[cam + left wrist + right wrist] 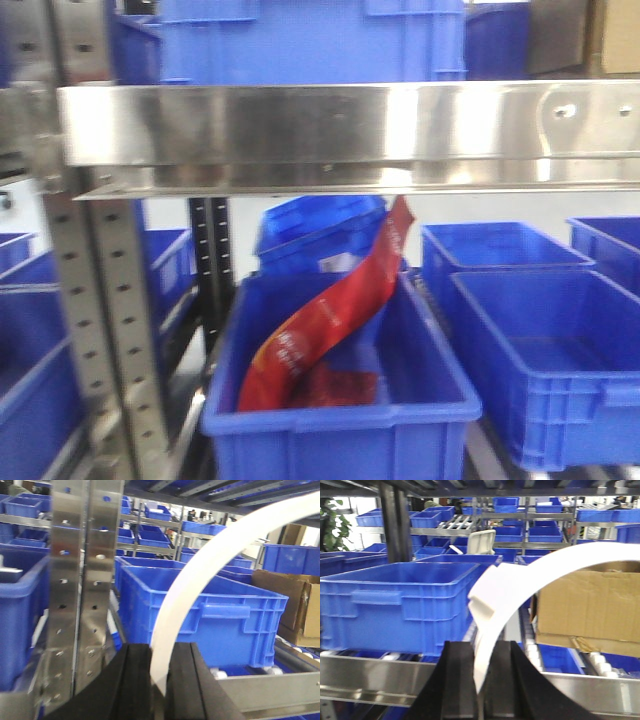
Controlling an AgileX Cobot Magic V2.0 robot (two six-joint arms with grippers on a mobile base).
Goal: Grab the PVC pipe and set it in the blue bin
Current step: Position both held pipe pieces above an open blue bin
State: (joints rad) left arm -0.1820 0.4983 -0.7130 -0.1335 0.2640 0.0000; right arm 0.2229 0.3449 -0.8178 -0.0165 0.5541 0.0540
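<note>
Nearest the left wrist camera, the left gripper (160, 652) has its two black fingers drawn in against the lower end of a white pipe (187, 580). The pipe rises between them and bends up and rightward in a broad arc. The right wrist camera shows the same arrangement: the right gripper (482, 650) is closed on a white end of the pipe (570, 560), with a stepped joint just above the fingers. The pipe therefore appears to be carried bowed in the air between both arms, not yet in any container. Just beyond the left gripper stands a perforated steel post (85, 580), and behind the pipe a large blue bin (225, 615) sits on the roller shelf beside a cardboard box (295, 610). From the front view, a steel shelf edge (350, 125) crosses above a bin holding a red bag (320, 330), with an empty bin (550, 330) to its right. Which bin is intended cannot be told. Probable hazards are that the bowed pipe springs free if either grip loosens, or that its arc catches the post or shelf edge during the reach.
</note>
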